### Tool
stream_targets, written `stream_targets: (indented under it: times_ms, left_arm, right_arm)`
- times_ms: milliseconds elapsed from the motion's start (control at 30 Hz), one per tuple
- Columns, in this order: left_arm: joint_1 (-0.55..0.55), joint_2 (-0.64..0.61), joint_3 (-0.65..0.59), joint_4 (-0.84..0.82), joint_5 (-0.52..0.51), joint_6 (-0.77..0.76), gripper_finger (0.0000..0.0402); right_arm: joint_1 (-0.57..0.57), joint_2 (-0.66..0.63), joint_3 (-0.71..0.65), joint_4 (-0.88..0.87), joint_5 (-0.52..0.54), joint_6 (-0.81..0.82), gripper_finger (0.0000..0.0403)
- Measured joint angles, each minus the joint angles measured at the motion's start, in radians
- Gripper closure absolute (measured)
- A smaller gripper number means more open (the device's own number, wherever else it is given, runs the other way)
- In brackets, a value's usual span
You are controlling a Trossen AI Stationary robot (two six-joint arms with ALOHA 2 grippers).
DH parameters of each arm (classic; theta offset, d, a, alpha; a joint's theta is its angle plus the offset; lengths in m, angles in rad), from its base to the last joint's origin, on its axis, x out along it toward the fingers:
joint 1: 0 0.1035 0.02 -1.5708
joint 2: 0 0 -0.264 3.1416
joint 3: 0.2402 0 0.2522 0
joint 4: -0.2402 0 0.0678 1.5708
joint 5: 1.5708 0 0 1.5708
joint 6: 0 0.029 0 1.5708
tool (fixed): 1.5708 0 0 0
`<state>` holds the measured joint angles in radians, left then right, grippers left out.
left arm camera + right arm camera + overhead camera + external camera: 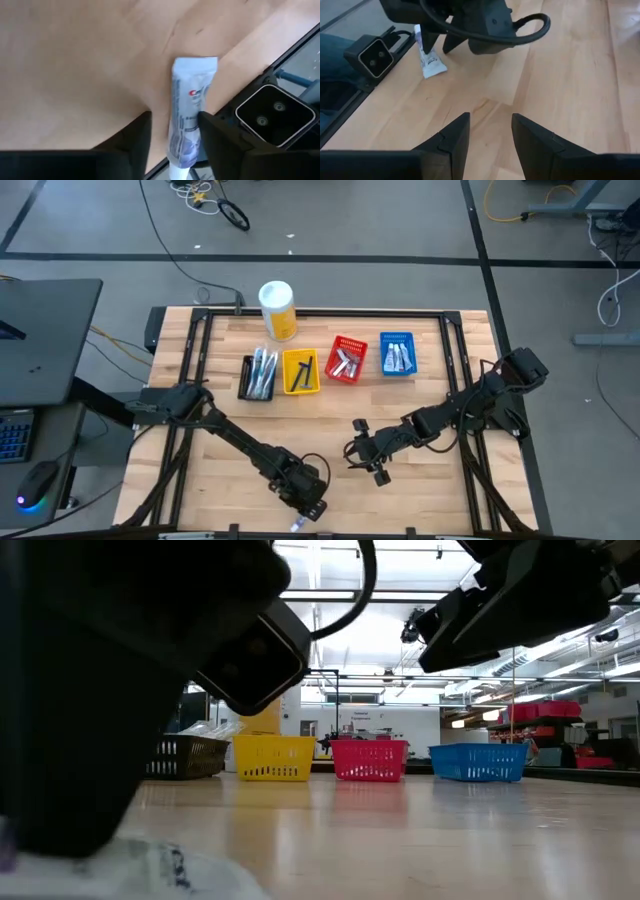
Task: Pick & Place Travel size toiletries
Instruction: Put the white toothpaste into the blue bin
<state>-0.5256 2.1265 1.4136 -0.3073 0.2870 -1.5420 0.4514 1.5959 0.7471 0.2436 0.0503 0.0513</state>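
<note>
Toothpaste is the item in play: a small white tube lies flat on the bare wood at the near edge of the table, beside the black frame rail and the low camera's housing. The left gripper is down over it. In the left wrist view the two dark fingers stand spread, one on each side of the tube, with wood showing only between the left finger and the tube's body; they look not yet pressed onto it, and nothing is lifted.

What matters for the grasp is the alignment. The tube's long axis runs straight out along the gripper's line of sight, crimped flat end far, cap end tucked back between the fingers, so the fingers would squeeze across its narrow width. That seems a sound line for a pinch.

The right gripper hovers above mid-table, well apart from the tube, its fingers also spread and empty; from its wrist view the tube lies ahead, under the left arm. The left arm is plainly the nearer.

Four baskets sit in a row at the far side: black, yellow, red, blue, already holding toiletries.
</note>
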Motion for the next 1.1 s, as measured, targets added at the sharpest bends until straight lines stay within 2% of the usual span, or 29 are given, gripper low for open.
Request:
stream_targets:
  times_ms: [200, 367, 500, 667, 867, 1033, 1100]
  left_arm:
    - [0.027, 0.001, 0.0, -0.032, 0.003, 0.04, 0.0309]
    - [0.057, 0.0, 0.0, -0.031, 0.0, 0.133, 0.0366]
    - [0.091, 0.0, 0.001, -0.031, -0.001, 0.215, 0.0389]
    - [0.135, -0.015, -0.001, -0.044, -0.031, 0.311, 0.0389]
    - [0.182, -0.1, -0.004, -0.156, -0.226, 0.466, 0.0389]
    - [0.207, -0.135, -0.003, -0.215, -0.462, 0.619, 0.0392]
    - [0.213, -0.135, -0.003, -0.194, -0.557, 0.669, 0.0388]
  right_arm:
    - [-0.006, 0.0, 0.0, -0.005, 0.0, 0.0, 0.0247]
    - [-0.006, 0.0, 0.0, -0.02, 0.0, 0.0, 0.0247]
    - [-0.006, 0.0, 0.0, -0.023, 0.0, 0.0, 0.0247]
    - [-0.006, -0.001, 0.0, -0.065, 0.0, 0.011, 0.0247]
    - [-0.007, -0.049, -0.001, -0.291, 0.07, 0.127, 0.0247]
    - [-0.021, -0.118, -0.001, -0.322, 0.085, 0.242, 0.0247]
    - [-0.027, -0.146, -0.001, -0.323, 0.123, 0.277, 0.0247]
